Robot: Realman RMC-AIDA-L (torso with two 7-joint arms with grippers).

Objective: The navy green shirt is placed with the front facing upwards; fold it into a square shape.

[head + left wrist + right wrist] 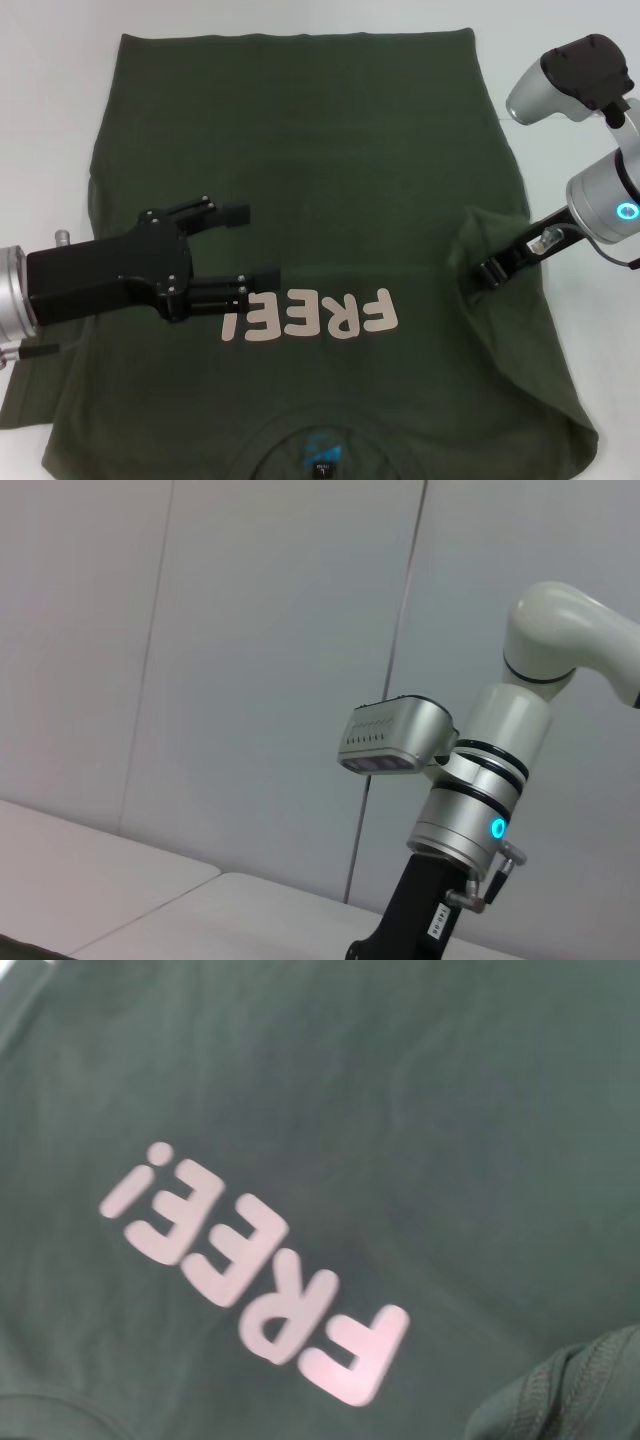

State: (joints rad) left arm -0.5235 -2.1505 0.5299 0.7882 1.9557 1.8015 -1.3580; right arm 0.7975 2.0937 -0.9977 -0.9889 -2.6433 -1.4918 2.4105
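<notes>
the navy green shirt lies face-up on the white table. at three o'clock the right gripper pinches a sleeve inward; the left gripper hovers spread at nine. folding is barely begun.

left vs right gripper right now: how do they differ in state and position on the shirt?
The left gripper is open, fingers spread, holding nothing; the right gripper is shut on a bunched fold of the navy green shirt. The left lies over the flat chest area beside the "FREE!" lettering; the right is at the shirt's right side, where the sleeve cloth is pulled inward. Both reach in from their own sides over the shirt.
</notes>
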